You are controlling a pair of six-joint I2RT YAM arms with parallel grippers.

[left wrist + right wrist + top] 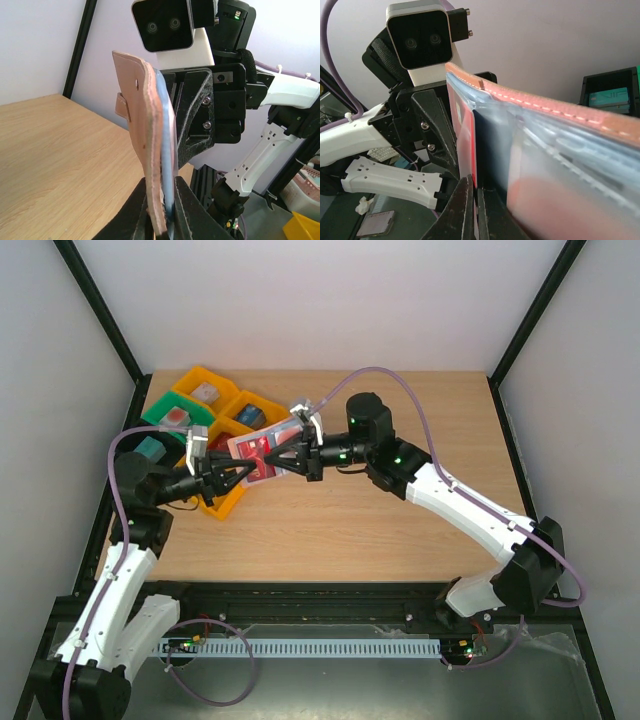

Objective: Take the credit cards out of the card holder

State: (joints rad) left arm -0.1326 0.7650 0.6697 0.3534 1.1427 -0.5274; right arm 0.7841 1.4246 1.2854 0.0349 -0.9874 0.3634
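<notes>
card holder [136, 120]: tan leather, upright in mid-air, left of centre in the top view, over the surface [400, 530]; light and floppy, and likely to bend if tugged.
credit cards [165, 150]: thin, stiff and slick, tucked in the pockets; best taken by an exposed edge and slid straight out.
left tool [164, 222]: slightly open around the holder's lower edge, leather and blue inner lining together.
right tool [474, 210]: pinched closed, seemingly on the salmon-red card's edge.
trays [225, 505]: yellow and green, at the top view's upper left.
</notes>
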